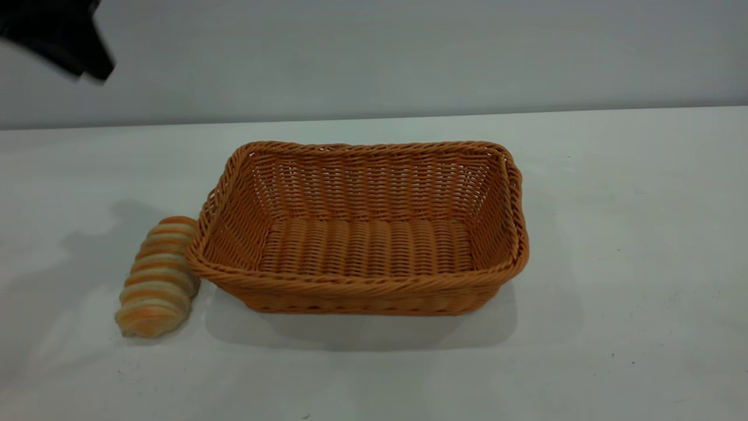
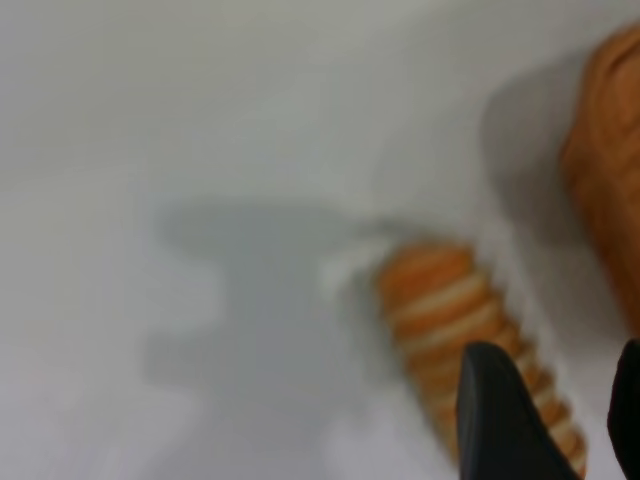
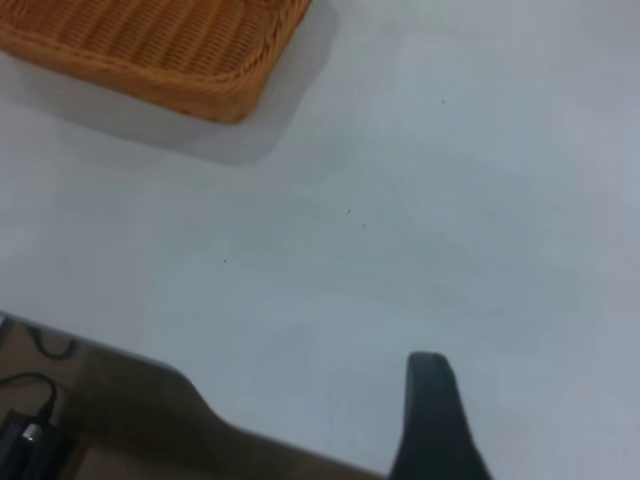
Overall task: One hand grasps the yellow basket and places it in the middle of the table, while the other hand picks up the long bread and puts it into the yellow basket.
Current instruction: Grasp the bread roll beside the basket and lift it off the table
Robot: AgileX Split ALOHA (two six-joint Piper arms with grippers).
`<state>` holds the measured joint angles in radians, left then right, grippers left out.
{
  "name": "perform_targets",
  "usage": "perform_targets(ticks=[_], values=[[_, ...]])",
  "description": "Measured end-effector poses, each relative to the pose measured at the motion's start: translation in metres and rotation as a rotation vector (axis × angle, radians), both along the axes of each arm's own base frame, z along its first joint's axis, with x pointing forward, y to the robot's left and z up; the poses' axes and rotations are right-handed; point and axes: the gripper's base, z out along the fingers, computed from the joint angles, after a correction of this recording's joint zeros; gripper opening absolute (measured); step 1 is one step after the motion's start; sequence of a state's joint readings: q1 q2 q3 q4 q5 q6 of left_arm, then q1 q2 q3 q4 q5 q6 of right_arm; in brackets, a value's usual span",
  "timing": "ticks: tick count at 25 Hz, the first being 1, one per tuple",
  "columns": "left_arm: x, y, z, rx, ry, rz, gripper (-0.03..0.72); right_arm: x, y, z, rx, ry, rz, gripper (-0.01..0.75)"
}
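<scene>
The yellow basket (image 1: 362, 234) stands empty near the middle of the table (image 1: 613, 234). The long bread (image 1: 159, 278) lies on the table against the basket's left end. High above it, at the exterior view's top left corner, hangs my left arm (image 1: 55, 35). In the left wrist view my left gripper (image 2: 565, 400) is open over the long bread (image 2: 440, 300), holding nothing, with a bit of the basket (image 2: 605, 170) beside it. My right gripper (image 3: 530, 400) is outside the exterior view. One dark finger (image 3: 430, 420) shows over bare table, with nothing next to it, so it is open and empty.
In the right wrist view a corner of the basket (image 3: 200, 60) lies well away from the right gripper. The table's edge (image 3: 180, 385) runs close by, with a dark cable (image 3: 30, 400) below it. A grey wall (image 1: 409, 52) stands behind the table.
</scene>
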<state>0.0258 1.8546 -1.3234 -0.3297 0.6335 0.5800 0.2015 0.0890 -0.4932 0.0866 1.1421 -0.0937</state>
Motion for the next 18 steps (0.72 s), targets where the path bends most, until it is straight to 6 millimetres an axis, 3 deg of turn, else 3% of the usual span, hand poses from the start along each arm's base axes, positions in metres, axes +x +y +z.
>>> perform_targets(ticks=[4,13,18], values=[[0.005,0.016,-0.03,-0.051,0.096,0.057,0.343,0.0,0.0,0.0,0.003,0.002,-0.001,0.485],[0.014,0.011,-0.101,-0.137,0.226,0.031,0.343,0.0,0.0,0.0,0.009,0.004,-0.006,0.46],[0.016,0.012,-0.129,-0.129,0.253,0.04,0.347,0.0,0.0,0.0,0.024,0.009,-0.018,0.46]])
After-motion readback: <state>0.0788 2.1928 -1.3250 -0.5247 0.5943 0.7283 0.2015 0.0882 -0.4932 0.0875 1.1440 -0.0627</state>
